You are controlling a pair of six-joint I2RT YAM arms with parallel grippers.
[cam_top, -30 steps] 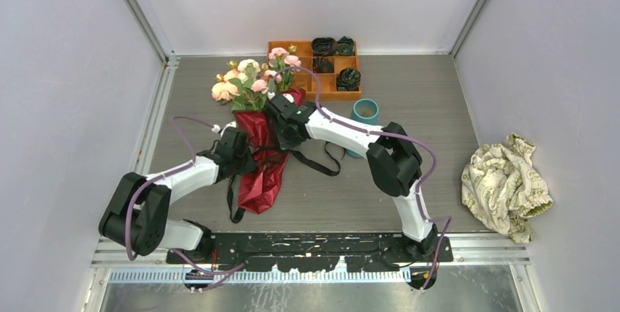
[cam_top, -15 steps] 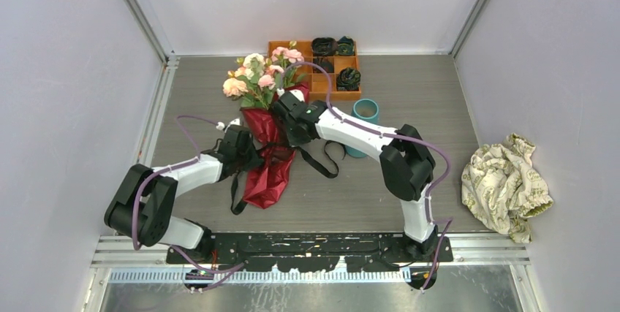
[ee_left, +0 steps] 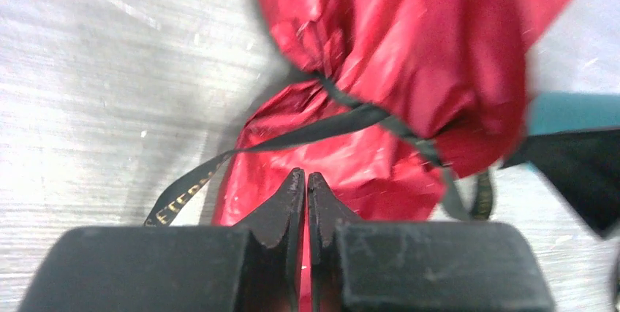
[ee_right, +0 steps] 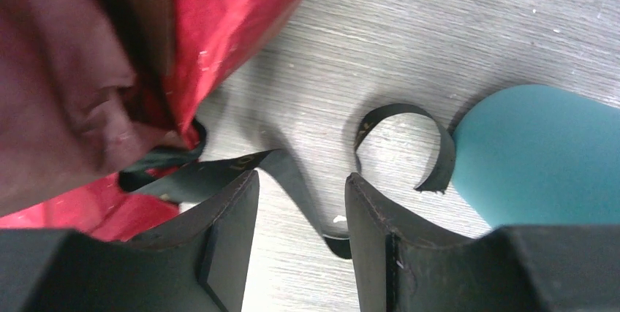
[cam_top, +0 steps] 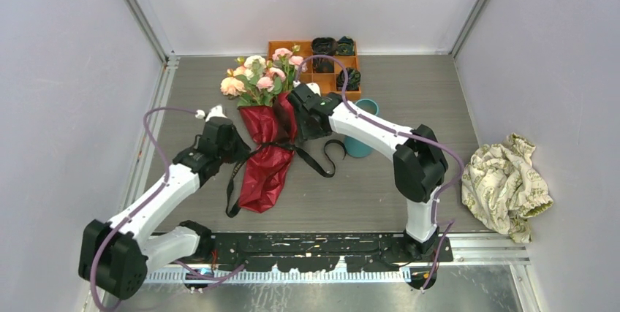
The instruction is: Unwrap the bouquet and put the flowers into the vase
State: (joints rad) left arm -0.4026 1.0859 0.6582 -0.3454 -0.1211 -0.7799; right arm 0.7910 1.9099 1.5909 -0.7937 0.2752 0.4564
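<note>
- Top external view gives us the measure of progress: the bouquet (cam_top: 265,126) lies on the table (cam_top: 409,85) at centre frame, its heads toward the upper edge. We judge the task barely begun.
- The dark red wrapping paper (cam_top: 262,173) is closed round the stems. The black ribbon (ee_left: 343,120) is cinched about its waist, though one loose end trails over the table toward the right of the frame and the other down along the bouquet's lower left.
- The flowers (cam_top: 259,78) sit bunched in the mouth of the paper at upper centre. None is in the vase (ee_right: 541,158), which stands just right of the bouquet, partly behind the right arm.
- Left to do, as we see it: free the ribbon, open the paper, lift the stems out and stand them in the vase.
- The left arm reaches from lower left diagonally up to the bouquet's left side. The left gripper (ee_left: 306,177) has its fingers pressed together with nothing that we can see between them. In its wrist view the tips are over the lower paper, just below the ribbon.
- The right arm arches from lower right across to the bouquet's right flank. The right gripper (ee_right: 301,180) has its jaws parted about midway and grips nothing. A ribbon strand lies on the table beneath the gap, with paper at the left of its wrist view and the vase at the right.
</note>
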